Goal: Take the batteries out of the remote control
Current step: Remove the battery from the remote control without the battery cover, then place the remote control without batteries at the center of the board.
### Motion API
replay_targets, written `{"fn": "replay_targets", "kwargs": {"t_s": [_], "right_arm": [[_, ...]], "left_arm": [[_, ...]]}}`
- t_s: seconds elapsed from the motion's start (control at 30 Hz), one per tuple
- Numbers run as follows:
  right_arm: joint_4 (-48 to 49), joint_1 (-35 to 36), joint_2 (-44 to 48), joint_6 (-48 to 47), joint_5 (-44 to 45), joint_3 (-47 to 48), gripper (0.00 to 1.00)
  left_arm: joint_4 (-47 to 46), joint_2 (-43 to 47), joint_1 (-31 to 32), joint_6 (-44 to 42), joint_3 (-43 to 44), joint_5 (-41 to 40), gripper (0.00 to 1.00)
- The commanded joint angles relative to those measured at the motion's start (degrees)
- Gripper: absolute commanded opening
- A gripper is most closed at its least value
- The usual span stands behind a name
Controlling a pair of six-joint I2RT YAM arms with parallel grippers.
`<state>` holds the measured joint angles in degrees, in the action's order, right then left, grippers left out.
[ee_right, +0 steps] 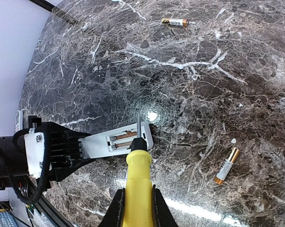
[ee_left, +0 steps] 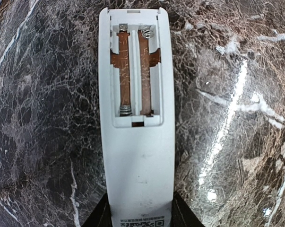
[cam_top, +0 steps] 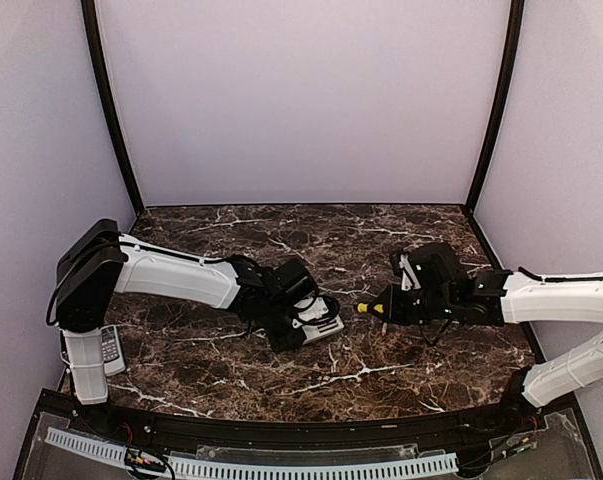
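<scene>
Batteries point(ee_right: 226, 165) lie loose on table point(ee_right: 203, 85); screwdriver point(ee_right: 138, 184) near remote point(ee_right: 104, 144).

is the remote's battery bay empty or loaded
Empty. The bay of the remote shows two bare slots with springs exposed, and two batteries lie loose on the table.

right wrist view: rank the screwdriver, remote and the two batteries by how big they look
1. screwdriver, though it sits nearest the camera
2. remote, partly hidden in the left gripper
3. battery at lower right
4. battery at the top, which lies farther off, so the two may really match
</scene>
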<state>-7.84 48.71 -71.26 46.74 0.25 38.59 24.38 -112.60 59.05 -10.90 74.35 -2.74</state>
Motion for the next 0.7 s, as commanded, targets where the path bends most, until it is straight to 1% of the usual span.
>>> {"fn": "replay_targets", "kwargs": {"t_s": [0.0,0.1,0.3,0.5,0.67], "right_arm": [[-1.53,0.42,2.19,-0.98,2.83,1.62,0.00],[-2.27,0.44,3.08,-0.96,3.53,1.58,0.00],[-3.06,0.42,3.70,-1.21,4.35,1.62,0.00],[-3.80,0.42,4.58,-1.52,5.42,1.80,0.00],[-4.34,0.42,5.31,-1.49,6.27,1.71,0.00]], "left_arm": [[2.66,-3.03,1.86,1.12,-0.61,3.77,0.39],[2.18,-2.56,1.86,1.65,-0.61,3.76,0.44],[1.63,-1.71,1.84,2.55,-0.67,4.04,0.63],[-0.15,0.76,1.57,3.61,-1.34,3.57,0.67],[-1.97,3.71,0.37,5.19,-1.97,4.96,0.72]]}}
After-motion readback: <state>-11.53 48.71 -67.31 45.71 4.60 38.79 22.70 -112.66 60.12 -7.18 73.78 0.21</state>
